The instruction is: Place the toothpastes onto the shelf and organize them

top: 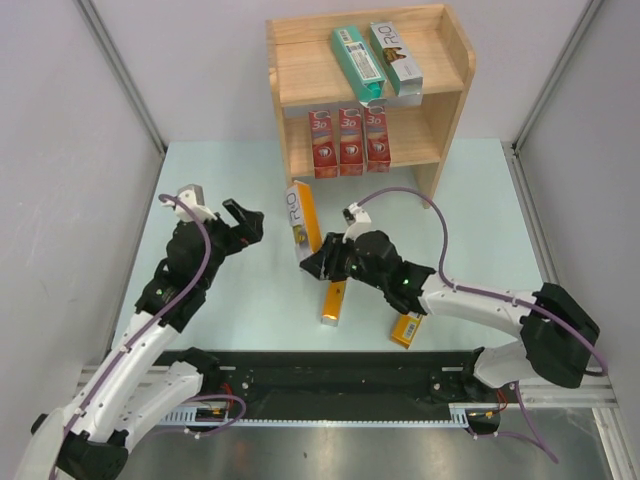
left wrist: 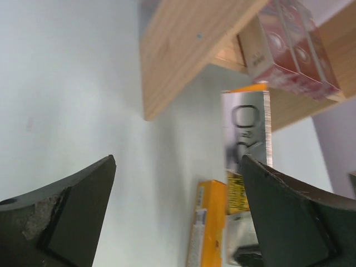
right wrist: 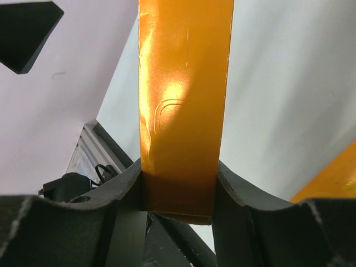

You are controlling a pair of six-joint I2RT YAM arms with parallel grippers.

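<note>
Nearest the camera, a black rail carries both arm bases at the near edge of the pale green tabletop. At the far side stands the light wooden shelf. Its top tier holds a teal-green carton and a silver carton side by side, and its lower tier holds three red cartons lying flat in a row.

The left arm reaches over the left half of the tabletop. The left end effector has its fingers spread wide and holds nothing. From its wrist camera the gap frames the shelf's side panel and the cartons beyond.

The right arm stretches toward the middle. The right end effector pinches the lower end of a silver-and-orange carton, which stands tilted just in front of the shelf.

Two orange-yellow cartons lie flat on the tabletop, one under the right end effector and the other beside the right forearm
</note>
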